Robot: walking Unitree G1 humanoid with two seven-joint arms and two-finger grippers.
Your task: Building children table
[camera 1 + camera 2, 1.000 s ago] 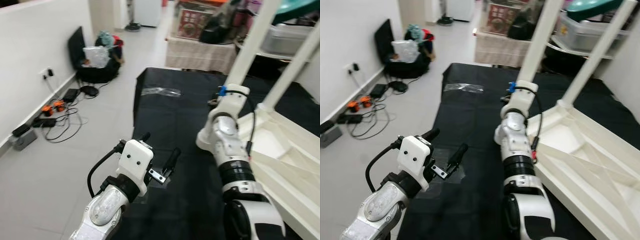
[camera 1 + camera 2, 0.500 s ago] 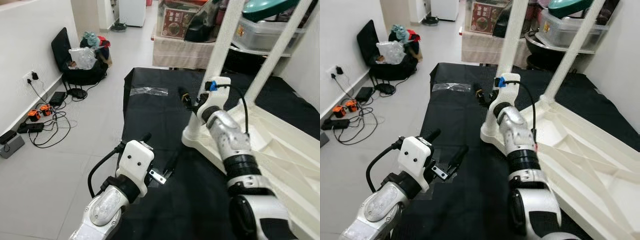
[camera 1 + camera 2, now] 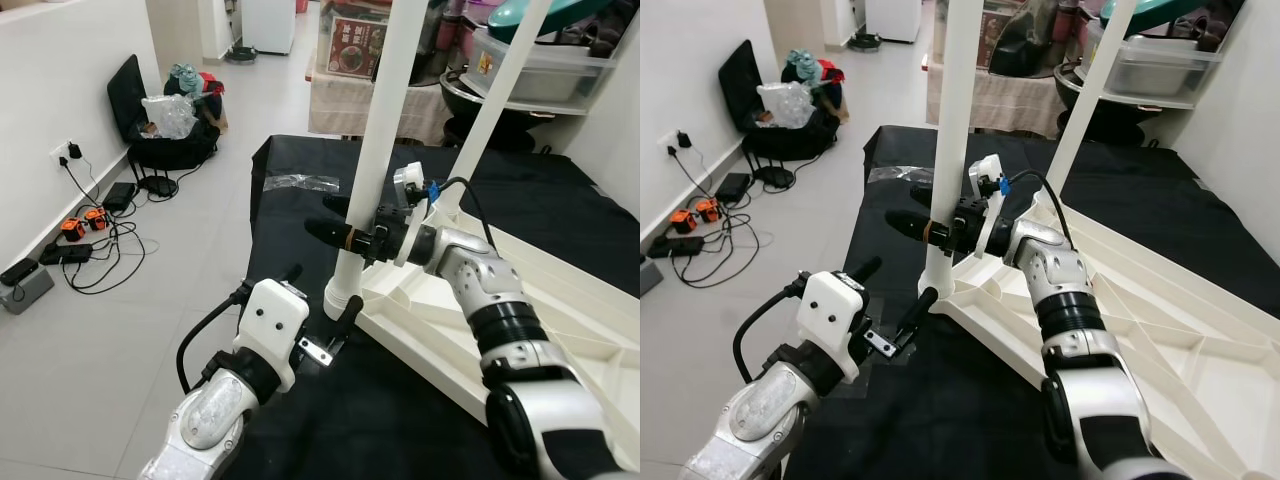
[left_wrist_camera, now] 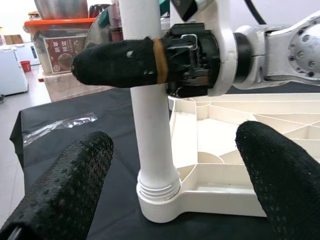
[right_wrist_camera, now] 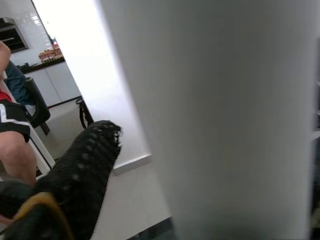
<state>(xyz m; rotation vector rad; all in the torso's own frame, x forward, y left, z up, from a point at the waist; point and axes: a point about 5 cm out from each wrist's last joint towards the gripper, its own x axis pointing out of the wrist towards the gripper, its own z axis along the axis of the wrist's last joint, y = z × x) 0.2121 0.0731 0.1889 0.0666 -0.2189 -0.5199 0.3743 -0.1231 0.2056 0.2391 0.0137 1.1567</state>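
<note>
Upturned white plastic children's table top [image 3: 560, 330] lying ribbed side up on a black cloth mat [image 3: 330, 215], running from centre toward 4 o'clock and cut off at the right and bottom edges. Round white table leg [image 3: 375, 150] standing upright in the corner socket nearest the robot's left, its top cut off by the upper edge; second white leg [image 3: 495, 100] rising at 1 o'clock, also cropped.

Right gripper [image 3: 335, 225] reaching toward 9 o'clock at the near leg, black fingers [image 4: 117, 60] either side of the tube, apparently clamped on it; far finger mostly hidden behind the leg. Blurred white tube close up in the right wrist view, one black finger beside it, part of a seated person at the edge.

Left gripper [image 3: 320, 305] at 6 o'clock, spread wide and holding nothing, just short of the leg's base; fingers [image 4: 65, 185] framing the socket in the left wrist view.

Strip of clear tape on the mat at 11 o'clock.
</note>
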